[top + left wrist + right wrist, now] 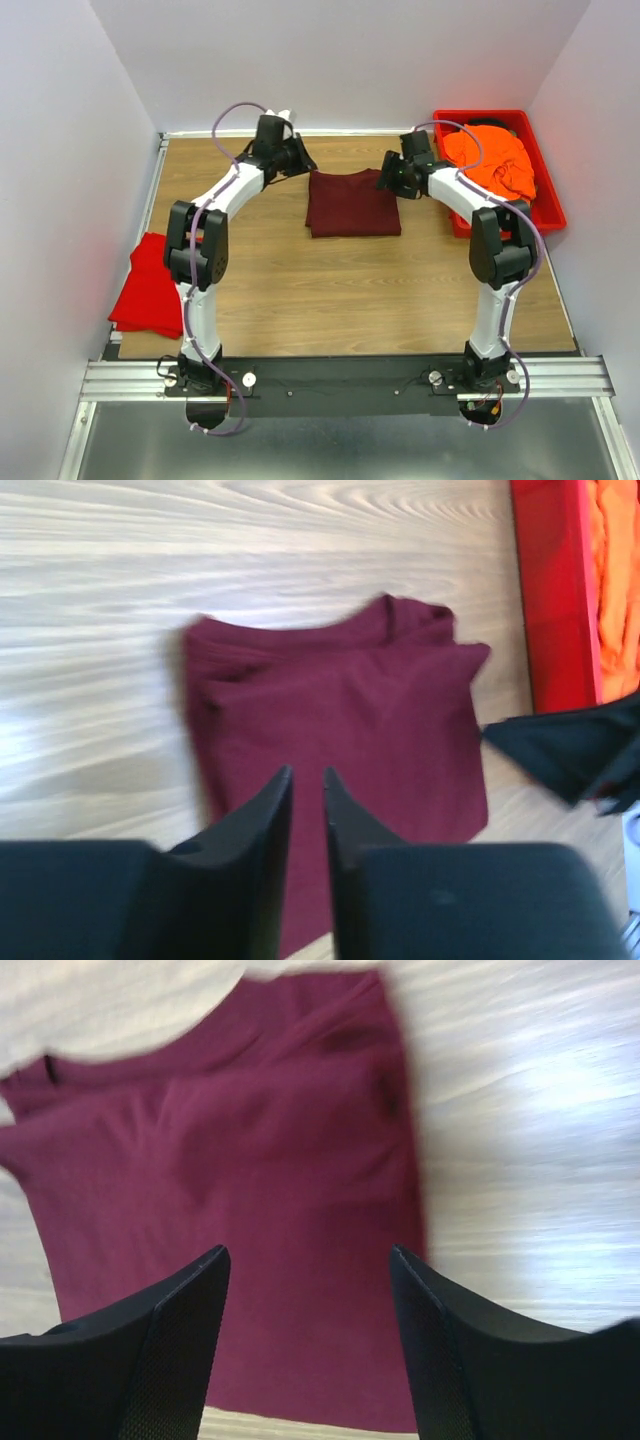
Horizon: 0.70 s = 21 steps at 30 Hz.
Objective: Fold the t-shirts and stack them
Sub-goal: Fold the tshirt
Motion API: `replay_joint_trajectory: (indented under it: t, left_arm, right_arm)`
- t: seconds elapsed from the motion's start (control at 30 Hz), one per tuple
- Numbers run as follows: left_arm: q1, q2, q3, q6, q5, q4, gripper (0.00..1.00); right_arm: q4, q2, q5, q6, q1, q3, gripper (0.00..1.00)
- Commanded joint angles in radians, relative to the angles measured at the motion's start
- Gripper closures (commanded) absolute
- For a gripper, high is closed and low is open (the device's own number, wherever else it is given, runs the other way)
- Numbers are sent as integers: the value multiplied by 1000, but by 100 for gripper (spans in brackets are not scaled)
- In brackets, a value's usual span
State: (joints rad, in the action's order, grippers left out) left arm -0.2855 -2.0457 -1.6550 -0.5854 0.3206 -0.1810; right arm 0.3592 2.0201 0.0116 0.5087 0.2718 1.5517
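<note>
Right gripper [308, 1252] spreads wide over the folded maroon shirt [250, 1180], holding nothing; left gripper [307, 773] shows just a narrow gap, empty too; orange shirt [490, 160] sits in the bin [548, 205]; only the overhead view catches the red shirt [150, 285] hanging off the left edge of the table [330, 290].

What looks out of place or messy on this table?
The red shirt lies over the table's left edge, partly off the wood. The orange shirt sits bunched and unfolded in the red bin at far right. The maroon shirt in the middle and the red one both lie folded flat.
</note>
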Motion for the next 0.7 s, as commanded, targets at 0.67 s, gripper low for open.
replay_joint_trajectory:
  t: [0.67]
  left_arm:
    - [-9, -518, -512, -31, -20, -150, 91]
  right_arm:
    - [-54, 422, -62, -44, 3, 424, 50]
